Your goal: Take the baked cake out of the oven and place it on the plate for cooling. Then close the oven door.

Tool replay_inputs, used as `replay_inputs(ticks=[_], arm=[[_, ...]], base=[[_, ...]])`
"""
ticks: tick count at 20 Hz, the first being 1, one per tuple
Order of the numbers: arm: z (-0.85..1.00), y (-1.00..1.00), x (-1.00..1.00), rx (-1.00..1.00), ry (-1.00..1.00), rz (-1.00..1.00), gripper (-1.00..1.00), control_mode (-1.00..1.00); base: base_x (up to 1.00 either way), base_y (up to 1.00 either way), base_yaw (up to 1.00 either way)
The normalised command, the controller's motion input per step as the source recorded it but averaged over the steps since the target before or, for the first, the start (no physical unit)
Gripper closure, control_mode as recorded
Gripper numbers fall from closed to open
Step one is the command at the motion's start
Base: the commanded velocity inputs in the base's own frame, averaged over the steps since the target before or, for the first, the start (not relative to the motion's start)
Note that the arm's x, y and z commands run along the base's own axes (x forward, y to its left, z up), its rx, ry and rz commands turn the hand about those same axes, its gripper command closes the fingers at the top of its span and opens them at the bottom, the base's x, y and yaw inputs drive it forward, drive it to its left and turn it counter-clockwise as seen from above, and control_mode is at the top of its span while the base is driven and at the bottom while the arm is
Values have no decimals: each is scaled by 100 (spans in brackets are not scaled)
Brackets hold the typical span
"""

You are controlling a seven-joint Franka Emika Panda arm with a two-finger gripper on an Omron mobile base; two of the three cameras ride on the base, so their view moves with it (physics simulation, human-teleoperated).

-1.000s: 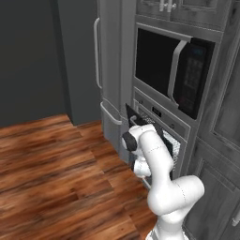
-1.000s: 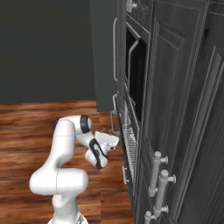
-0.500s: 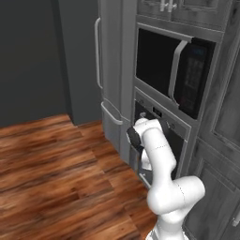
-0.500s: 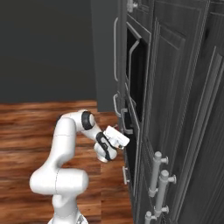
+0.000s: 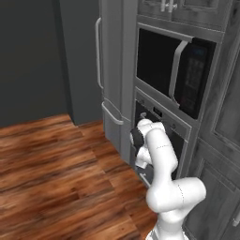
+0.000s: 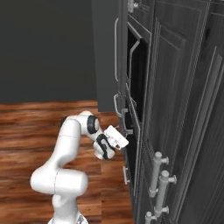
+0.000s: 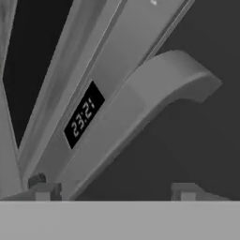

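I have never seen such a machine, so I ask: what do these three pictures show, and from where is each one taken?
A white robot arm on a driving base faces a wall of kitchen appliances. Two cameras on the base look past it from left and right; a third sits on its hand. The gripper is open and holds nothing. It points at the oven door, with the silver handle between its fingertips. The small black display belongs to the oven, below the microwave.

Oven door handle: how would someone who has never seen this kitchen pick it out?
Find the tall grey cabinet wall and the black microwave in it. Just below is the oven's control strip with a small black display; the oven door handle is the curved horizontal silver bar beneath, unlike the microwave's vertical one.
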Motion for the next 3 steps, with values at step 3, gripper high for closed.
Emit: replay_inputs(ticks=[3], arm=[[0,0,15,6,29,-22,-100,-100]], base=[[0,0,0]])
